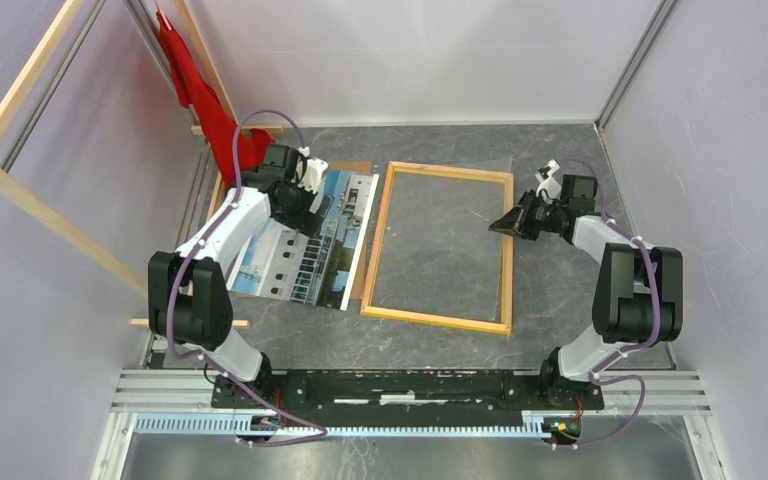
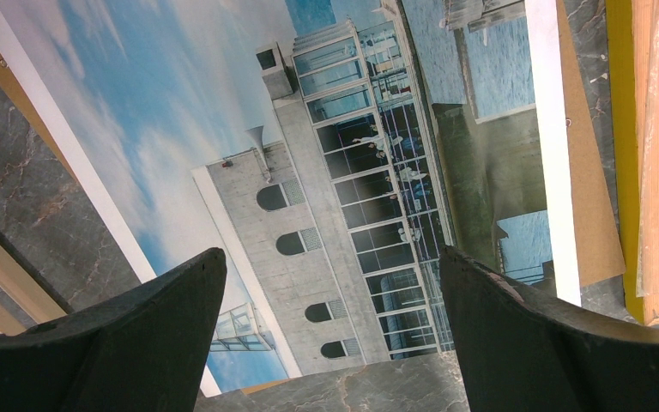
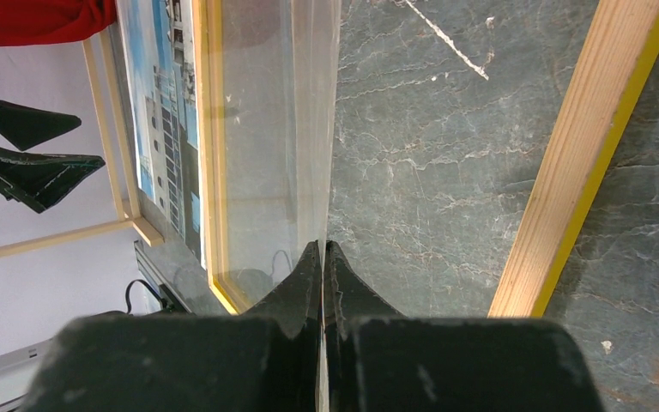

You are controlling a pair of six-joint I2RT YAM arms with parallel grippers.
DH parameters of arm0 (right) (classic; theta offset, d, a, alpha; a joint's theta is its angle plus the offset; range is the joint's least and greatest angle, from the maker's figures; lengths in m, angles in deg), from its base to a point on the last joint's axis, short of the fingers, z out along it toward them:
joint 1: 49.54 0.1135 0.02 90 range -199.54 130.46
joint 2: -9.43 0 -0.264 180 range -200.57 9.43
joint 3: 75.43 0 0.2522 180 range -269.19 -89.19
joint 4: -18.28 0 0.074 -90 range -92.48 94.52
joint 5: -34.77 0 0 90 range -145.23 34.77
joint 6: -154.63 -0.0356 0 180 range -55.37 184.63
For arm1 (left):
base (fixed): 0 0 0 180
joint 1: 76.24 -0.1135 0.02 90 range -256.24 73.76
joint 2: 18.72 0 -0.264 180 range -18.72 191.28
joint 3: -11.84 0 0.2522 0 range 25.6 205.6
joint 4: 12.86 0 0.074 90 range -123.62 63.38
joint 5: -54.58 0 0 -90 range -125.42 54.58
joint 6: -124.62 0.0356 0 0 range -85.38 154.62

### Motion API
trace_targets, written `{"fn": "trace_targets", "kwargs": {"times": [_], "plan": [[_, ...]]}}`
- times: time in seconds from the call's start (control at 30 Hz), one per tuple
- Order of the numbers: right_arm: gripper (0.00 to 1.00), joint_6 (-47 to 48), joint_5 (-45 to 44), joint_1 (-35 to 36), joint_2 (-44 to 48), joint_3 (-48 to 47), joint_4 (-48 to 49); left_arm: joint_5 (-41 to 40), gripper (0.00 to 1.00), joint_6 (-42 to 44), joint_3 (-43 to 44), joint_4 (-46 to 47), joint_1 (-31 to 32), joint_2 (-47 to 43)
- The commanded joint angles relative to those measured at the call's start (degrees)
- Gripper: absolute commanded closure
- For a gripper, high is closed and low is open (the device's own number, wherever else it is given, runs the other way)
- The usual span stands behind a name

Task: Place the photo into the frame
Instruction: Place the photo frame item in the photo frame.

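Fig.: photo (image 1: 305, 250) lies face-up on backing board (image 2: 588, 172) just left of frame (image 1: 435, 318); L gripper (image 2: 330, 253) hangs wide open above it, R gripper (image 3: 323, 249) pinches clear sheet (image 3: 266, 129) by its edge; best to seat sheet flat inside rails, then lift photo by one edge w/o creasing.

The right tool (image 3: 323, 251) pinches the clear sheet (image 3: 266, 129) by its edge, over the frame (image 3: 566, 163) lying wood-side up.

The photo (image 1: 300, 265) is paper, the frame (image 1: 378, 240) bare wood, the sheet (image 3: 266, 129) clear and glossy.
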Motion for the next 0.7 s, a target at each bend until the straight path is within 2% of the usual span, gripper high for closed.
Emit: {"fn": "trace_targets", "kwargs": {"times": [0.0, 0.2, 0.4, 0.67], "plan": [[1.0, 0.0, -0.7, -0.2, 0.4, 0.5, 3.4, 1.2, 0.0, 1.7, 0.1, 1.0, 0.2, -1.3], [1.0, 0.6, 0.1, -0.3, -0.2, -0.1, 2.8, 1.3, 0.0, 1.8, 0.1, 1.0, 0.2, -1.3], [1.0, 6.6, -0.2, -0.3, -2.4, -4.7, -5.3, 1.5, 0.0, 1.8, 0.2, 1.0, 0.2, -1.5], [1.0, 7.9, -0.1, -0.3, -2.0, -5.7, -7.3, 1.9, 0.0, 1.7, 0.3, 1.0, 0.3, -1.2]]}}
